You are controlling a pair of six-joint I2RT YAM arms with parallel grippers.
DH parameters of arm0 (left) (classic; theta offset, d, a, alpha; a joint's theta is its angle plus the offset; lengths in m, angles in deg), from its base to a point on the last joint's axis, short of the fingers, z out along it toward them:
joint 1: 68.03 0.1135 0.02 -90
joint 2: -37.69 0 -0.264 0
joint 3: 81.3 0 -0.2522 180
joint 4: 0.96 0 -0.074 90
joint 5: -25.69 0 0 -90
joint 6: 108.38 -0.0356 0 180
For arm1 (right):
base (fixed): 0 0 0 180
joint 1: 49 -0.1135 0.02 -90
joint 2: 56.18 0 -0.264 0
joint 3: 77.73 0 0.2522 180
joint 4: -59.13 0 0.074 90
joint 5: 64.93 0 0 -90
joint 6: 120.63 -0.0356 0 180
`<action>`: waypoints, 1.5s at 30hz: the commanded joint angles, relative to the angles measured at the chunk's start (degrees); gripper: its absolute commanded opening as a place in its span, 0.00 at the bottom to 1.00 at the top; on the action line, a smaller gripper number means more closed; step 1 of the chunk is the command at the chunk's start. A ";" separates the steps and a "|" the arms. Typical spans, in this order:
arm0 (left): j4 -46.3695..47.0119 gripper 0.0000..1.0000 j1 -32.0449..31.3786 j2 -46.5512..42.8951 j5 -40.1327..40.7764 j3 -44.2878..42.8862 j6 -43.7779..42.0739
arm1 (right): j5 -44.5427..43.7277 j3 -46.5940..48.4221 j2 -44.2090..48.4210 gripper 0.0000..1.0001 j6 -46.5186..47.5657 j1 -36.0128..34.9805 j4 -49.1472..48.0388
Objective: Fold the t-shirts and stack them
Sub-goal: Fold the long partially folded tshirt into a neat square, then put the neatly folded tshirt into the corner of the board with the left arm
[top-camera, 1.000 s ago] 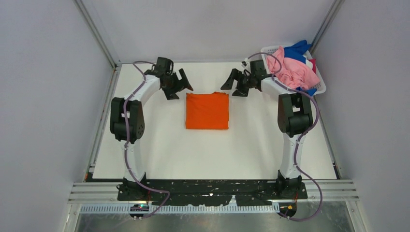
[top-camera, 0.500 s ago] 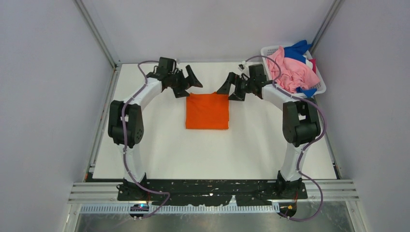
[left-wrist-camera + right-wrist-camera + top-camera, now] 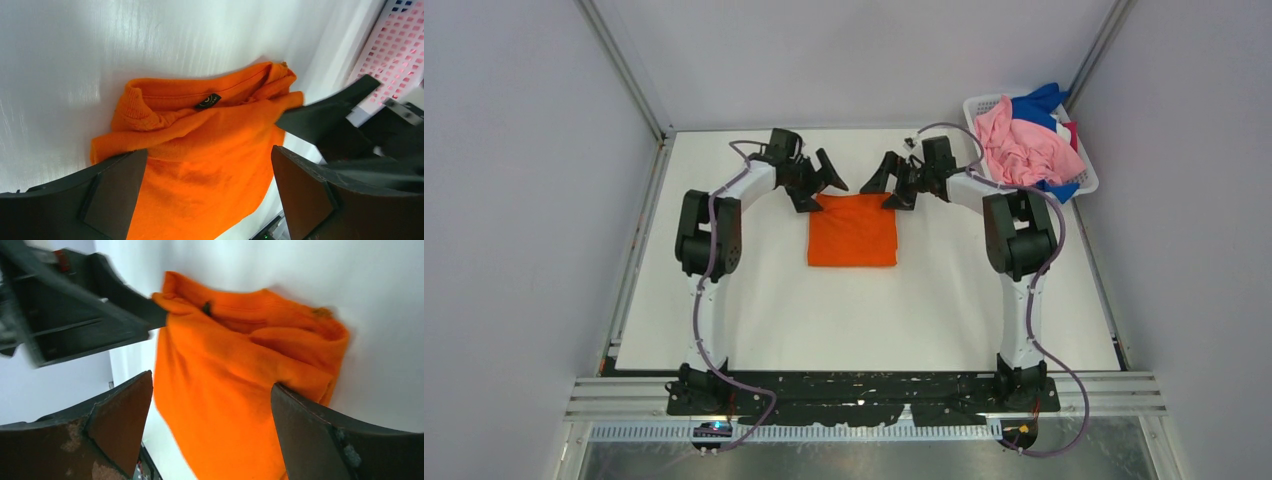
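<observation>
From above we see the orange t-shirt (image 3: 852, 229) folded into a flat rectangle in the middle of the table (image 3: 754, 300). The left gripper (image 3: 821, 187) and the right gripper (image 3: 886, 187) are at its far corners, both spread wide and holding nothing. The pink t-shirt (image 3: 1024, 150) and the blue t-shirt (image 3: 1036, 103) are piled in the white basket (image 3: 1084, 183) at the far right. Only the wrist views show us that the far edge is bunched in layers, with a ribbed collar (image 3: 135, 102) and a small dark label (image 3: 207, 101).
</observation>
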 commanded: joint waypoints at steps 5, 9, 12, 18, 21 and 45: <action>-0.94 1.00 0.28 2.33 1.04 -3.01 2.76 | -7.02 6.75 -6.00 0.96 -1.38 0.29 5.66; -1.67 1.00 0.28 0.77 1.01 -3.09 1.88 | -8.60 7.34 -5.07 0.95 -0.44 0.32 7.64; -3.85 1.00 0.28 -2.97 3.71 -3.55 0.09 | -8.28 8.15 -2.62 0.95 1.07 0.28 8.74; -0.50 1.00 0.19 -16.62 8.93 6.04 -3.04 | -12.30 1.90 11.35 0.95 4.93 0.24 7.59; -1.21 1.00 0.27 -20.58 12.38 11.47 -4.43 | -16.05 -6.63 18.15 0.95 6.92 0.36 6.46; -6.19 0.43 -1.28 -8.01 7.03 12.93 -8.75 | -20.60 -29.62 41.69 0.95 12.51 4.44 8.32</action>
